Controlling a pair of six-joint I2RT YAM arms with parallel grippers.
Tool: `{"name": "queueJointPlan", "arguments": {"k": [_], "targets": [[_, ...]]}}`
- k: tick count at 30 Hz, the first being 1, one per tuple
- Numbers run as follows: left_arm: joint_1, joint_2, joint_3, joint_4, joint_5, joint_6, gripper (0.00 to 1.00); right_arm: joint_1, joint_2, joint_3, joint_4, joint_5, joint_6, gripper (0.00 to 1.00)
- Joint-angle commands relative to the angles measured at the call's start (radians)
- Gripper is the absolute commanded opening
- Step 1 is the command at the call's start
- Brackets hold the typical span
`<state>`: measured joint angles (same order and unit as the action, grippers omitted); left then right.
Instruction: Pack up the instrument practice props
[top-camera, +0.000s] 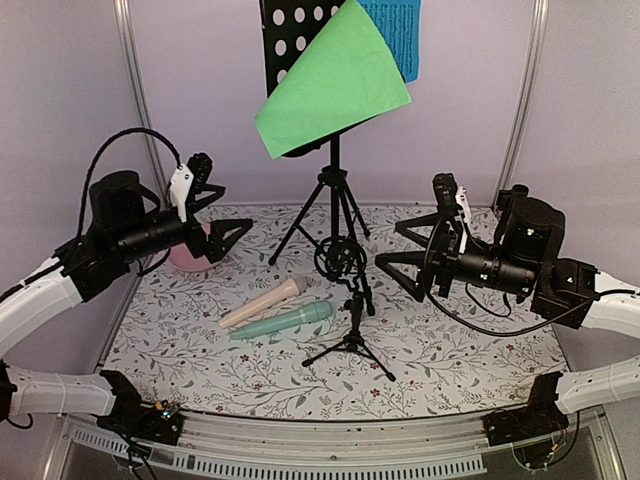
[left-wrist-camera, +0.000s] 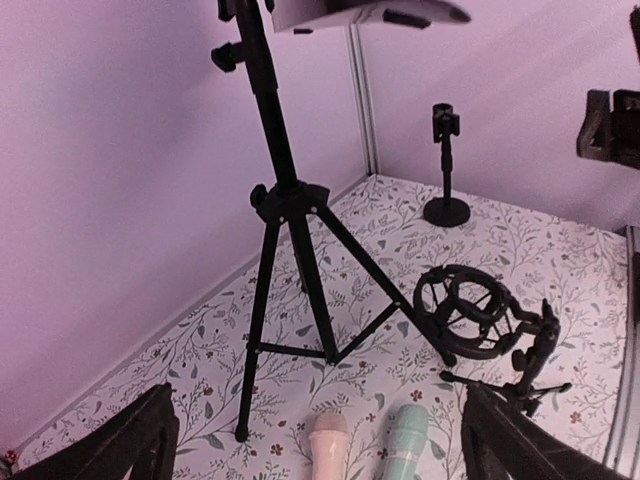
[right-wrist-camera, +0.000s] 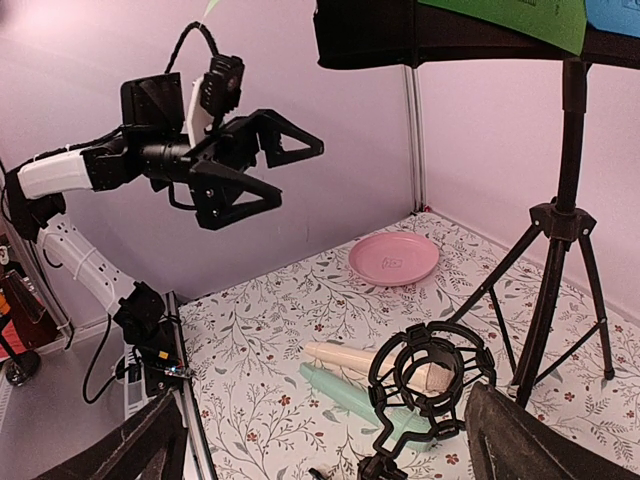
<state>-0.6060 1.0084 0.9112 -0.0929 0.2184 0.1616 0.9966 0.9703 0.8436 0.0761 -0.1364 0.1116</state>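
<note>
The black perforated music rack (top-camera: 290, 40) stands on tripod legs (top-camera: 335, 215) at the back centre, holding a green sheet (top-camera: 330, 85) and a blue sheet (top-camera: 395, 30). A beige microphone (top-camera: 262, 303) and a mint microphone (top-camera: 282, 321) lie side by side on the floral mat. Just right of them stands a small black microphone tripod (top-camera: 350, 345) with a ring mount (top-camera: 340, 257). My left gripper (top-camera: 235, 208) hovers open at the left, holding nothing. My right gripper (top-camera: 390, 245) hovers open at the right, also holding nothing. In the left wrist view both microphone heads (left-wrist-camera: 328, 440) lie below the left gripper (left-wrist-camera: 318, 400).
A pink plate (right-wrist-camera: 393, 258) sits at the back left, partly behind the left gripper. A second small black stand on a round base (left-wrist-camera: 446, 170) stands near the back right corner. Walls and metal corner posts (top-camera: 135, 90) close the sides and back.
</note>
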Motion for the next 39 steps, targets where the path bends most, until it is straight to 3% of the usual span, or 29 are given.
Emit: {"name": "queueJointPlan", "arguments": {"k": [1, 6, 13, 28, 39], "targets": [[-0.028, -0.086, -0.008, 0.106, 0.068, -0.09, 0.99, 0.006, -0.004, -0.006, 0.026, 0.002, -0.007, 0.99], [-0.096, -0.168, 0.016, 0.117, 0.058, -0.147, 0.95, 0.007, 0.001, -0.006, 0.028, 0.006, -0.008, 0.99], [-0.252, -0.229, 0.072, 0.063, -0.144, -0.147, 0.91, 0.006, 0.002, -0.006, 0.032, 0.012, -0.008, 0.99], [-0.287, -0.061, 0.255, 0.183, -0.212, -0.273, 0.86, 0.006, 0.005, -0.015, 0.042, 0.04, -0.023, 0.99], [-0.311, 0.038, 0.401, 0.236, -0.257, -0.239, 0.81, 0.007, -0.005, -0.023, 0.07, 0.026, -0.027, 0.99]]}}
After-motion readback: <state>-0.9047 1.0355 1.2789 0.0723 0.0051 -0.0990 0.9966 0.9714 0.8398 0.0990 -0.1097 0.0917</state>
